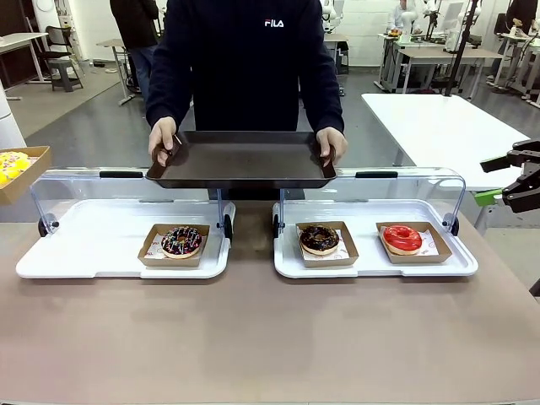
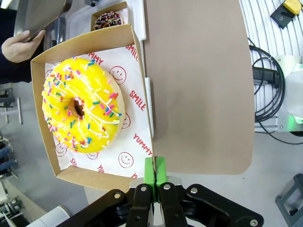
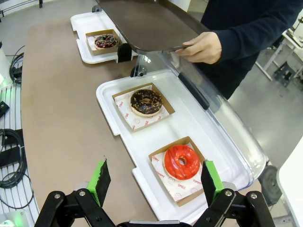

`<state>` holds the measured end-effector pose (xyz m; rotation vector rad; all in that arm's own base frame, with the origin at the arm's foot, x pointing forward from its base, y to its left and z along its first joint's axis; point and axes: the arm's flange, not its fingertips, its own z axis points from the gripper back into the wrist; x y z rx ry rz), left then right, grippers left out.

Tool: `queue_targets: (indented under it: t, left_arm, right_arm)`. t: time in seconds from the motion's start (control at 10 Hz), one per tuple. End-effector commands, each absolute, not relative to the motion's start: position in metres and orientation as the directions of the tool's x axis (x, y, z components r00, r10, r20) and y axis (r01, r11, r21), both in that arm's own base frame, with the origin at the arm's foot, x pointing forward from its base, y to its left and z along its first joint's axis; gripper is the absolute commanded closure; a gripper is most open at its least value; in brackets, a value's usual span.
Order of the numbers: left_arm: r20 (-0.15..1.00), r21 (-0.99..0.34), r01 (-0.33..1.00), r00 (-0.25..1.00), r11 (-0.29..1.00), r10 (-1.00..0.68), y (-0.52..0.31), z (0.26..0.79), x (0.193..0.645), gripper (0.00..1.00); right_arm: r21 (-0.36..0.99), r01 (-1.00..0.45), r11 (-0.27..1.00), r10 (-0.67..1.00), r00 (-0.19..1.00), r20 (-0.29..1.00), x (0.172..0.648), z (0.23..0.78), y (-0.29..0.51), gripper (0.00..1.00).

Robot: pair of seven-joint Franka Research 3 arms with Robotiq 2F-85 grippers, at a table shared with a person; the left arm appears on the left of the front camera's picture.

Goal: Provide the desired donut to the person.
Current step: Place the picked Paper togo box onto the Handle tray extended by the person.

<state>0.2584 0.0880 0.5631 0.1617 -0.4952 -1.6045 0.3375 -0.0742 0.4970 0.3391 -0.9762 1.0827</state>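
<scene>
Now, left hand [image 2: 155, 166] pinching box [image 2: 80, 47] rim, yellow donut [image 2: 83, 111] beyond

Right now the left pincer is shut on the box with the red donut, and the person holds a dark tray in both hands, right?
No: the box in the left pincer holds the yellow donut, as the left wrist view shows. The person does hold the tray in both hands.
</scene>
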Motion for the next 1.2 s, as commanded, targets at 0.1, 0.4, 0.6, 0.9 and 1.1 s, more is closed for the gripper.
queue_targets:
  t: [0.1, 0.4, 0.6, 0.9, 1.1]
  left_arm:
    - [0.19, 0.399, 0.917, -0.09, -0.007, -0.978, 0.088, 0.563, 0.258, 1.0]
    - [0.19, 0.399, 0.917, -0.09, -0.007, -0.978, 0.088, 0.563, 0.258, 1.0]
    - [0.19, 0.407, 0.913, -0.106, -0.02, -0.976, 0.088, 0.563, 0.258, 0.99]
    - [0.137, 0.339, 0.94, -0.086, -0.035, -0.987, 0.029, 0.616, 0.322, 0.99]
    - [0.148, 0.312, 0.95, -0.052, -0.004, -0.988, -0.017, 0.644, 0.368, 0.99]
  right_arm:
    - [-0.214, -0.861, 0.462, 0.571, 0.104, 0.814, 0.341, 0.495, -0.075, 0.0]
    - [-0.214, -0.861, 0.462, 0.571, 0.104, 0.814, 0.341, 0.495, -0.075, 0.0]
    - [-0.214, -0.861, 0.462, 0.571, 0.104, 0.814, 0.341, 0.495, -0.075, 0.0]
    - [-0.214, -0.861, 0.462, 0.571, 0.104, 0.814, 0.341, 0.495, -0.075, 0.0]
    - [-0.214, -0.861, 0.462, 0.571, 0.104, 0.814, 0.341, 0.495, -0.075, 0.0]
